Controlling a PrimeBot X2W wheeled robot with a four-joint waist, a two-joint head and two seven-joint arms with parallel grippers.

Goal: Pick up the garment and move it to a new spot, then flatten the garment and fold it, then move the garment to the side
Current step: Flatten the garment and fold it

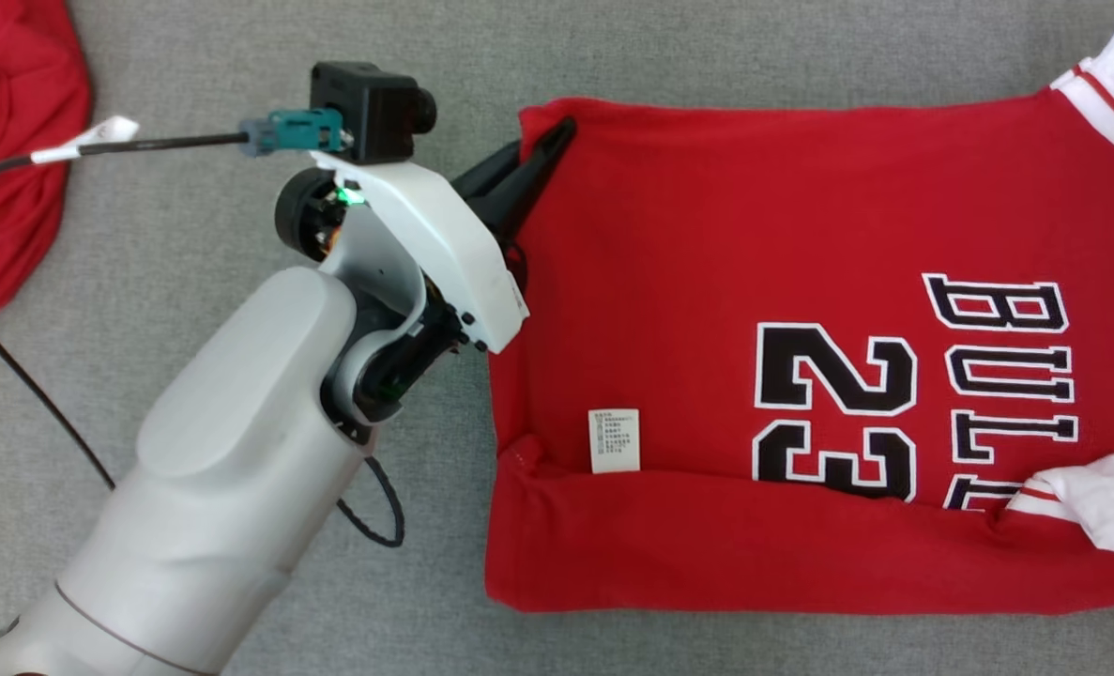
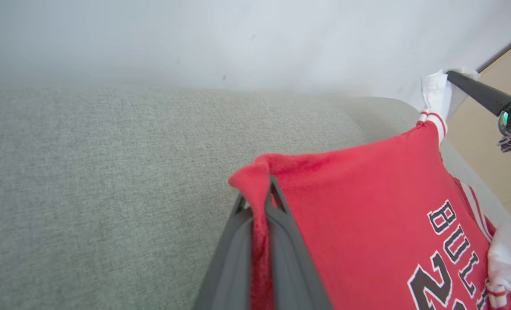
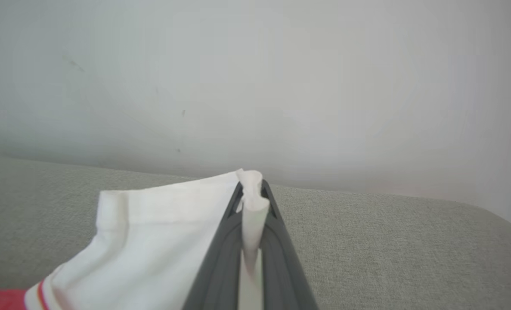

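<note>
A red Bulls No. 23 jersey point(image 1: 707, 282) lies spread on a grey upholstered surface point(image 1: 707, 47), the left gripper point(image 1: 561, 131) clamped on its red hem corner, the right gripper point(image 3: 251, 187) clamped on its white sleeve edge. A second red garment point(image 1: 12, 141) lies well apart.

Pinched tight in the right claw point(image 3: 251, 189): a white sleeve fold of the garment point(image 3: 152, 232), bunched upright between dark fingers point(image 3: 221, 258) pressed close together. Rest of the sleeve spread leftward over the grey woven surface point(image 3: 388, 241), red stripe point(image 3: 40, 292) where it joins the red body. Beyond the surface's rounded far edge, a pale wall point(image 3: 255, 86).
</note>
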